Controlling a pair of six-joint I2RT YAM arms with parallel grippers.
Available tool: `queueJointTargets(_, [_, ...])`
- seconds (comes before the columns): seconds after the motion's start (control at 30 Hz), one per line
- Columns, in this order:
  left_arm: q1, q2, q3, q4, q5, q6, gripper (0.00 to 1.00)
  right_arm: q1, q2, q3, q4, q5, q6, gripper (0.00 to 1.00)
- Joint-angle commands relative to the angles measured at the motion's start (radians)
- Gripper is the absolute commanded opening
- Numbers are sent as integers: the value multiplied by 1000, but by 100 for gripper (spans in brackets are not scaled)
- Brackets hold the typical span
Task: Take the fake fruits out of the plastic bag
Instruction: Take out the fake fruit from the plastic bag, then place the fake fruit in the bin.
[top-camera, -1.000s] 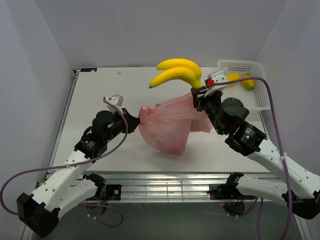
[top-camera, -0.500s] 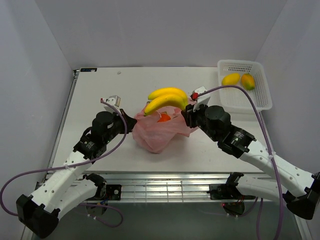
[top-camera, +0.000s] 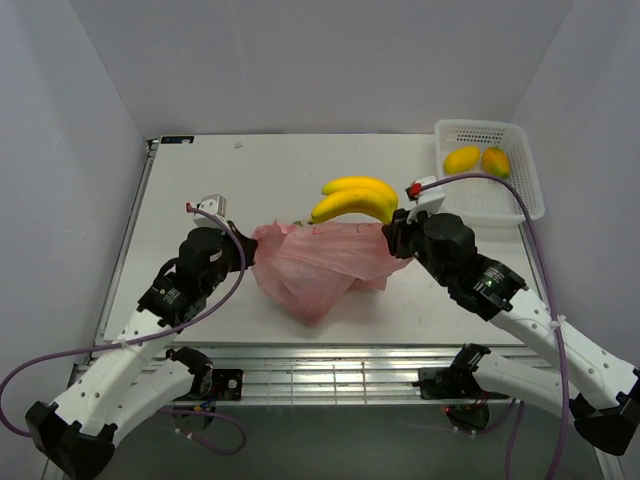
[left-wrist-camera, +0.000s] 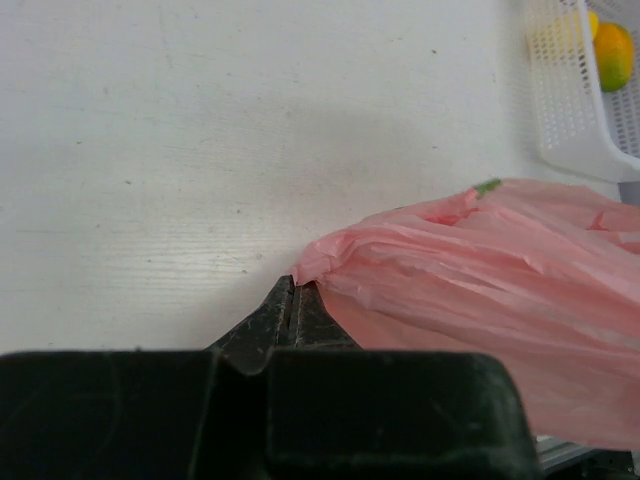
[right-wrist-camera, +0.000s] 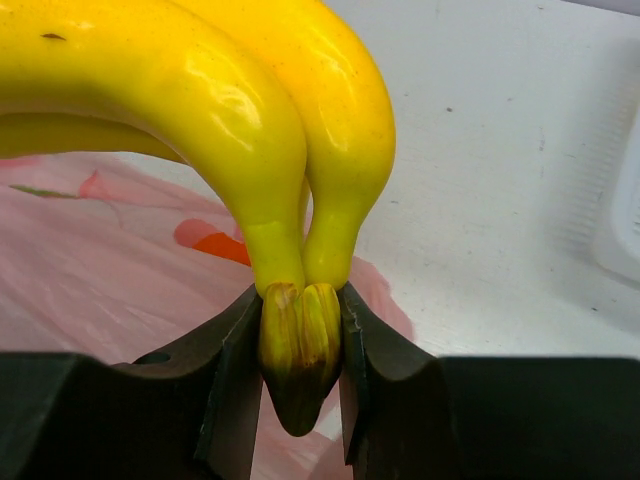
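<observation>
My left gripper (top-camera: 250, 250) is fully closed, its two fingers pressed together on a pinched fold at the left edge of the plastic bag (top-camera: 315, 265). In the left wrist view, the pink film (left-wrist-camera: 480, 280) bunches into a point right at my fingertips (left-wrist-camera: 285, 305) and spreads away to the right in long creases. The bag lies crumpled on the white tabletop (top-camera: 200, 180) between my two arms, stretched sideways from one gripper toward the other.

My right gripper (top-camera: 392, 232) is partly closed, clamped on the dark stem end of the yellow banana bunch (top-camera: 355, 198). The right wrist view shows the stem wedged between both fingers (right-wrist-camera: 235, 370), and the three glossy bananas (right-wrist-camera: 250, 130) curving up and off to the left. The bunch is outside the bag, over its far right edge and pointing left. The pink film (right-wrist-camera: 90, 270) sits below and behind the stem, and an orange patch (right-wrist-camera: 222, 246) shows through it; I cannot tell what that is.

At the far right corner stands a white perforated basket (top-camera: 531, 170). In it, side by side, lie a plain yellow mango (top-camera: 462, 158) and an orange-and-green mango (top-camera: 495, 161), well apart from the bag.
</observation>
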Motion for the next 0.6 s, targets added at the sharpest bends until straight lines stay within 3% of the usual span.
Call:
queueJointTargets(0.0, [3,-10,47,-100,-138,-12,0,-88,-60,-11,10,24,51,11])
queueJointTargets(0.27, [3,-55,62,-197,-238,-20,0,-315,-78,-16,3,-111,47,11])
queueJointTargets(0.57, [3,-122,47,-74,-68,46,0,-503,70,130,6,-195,20,11])
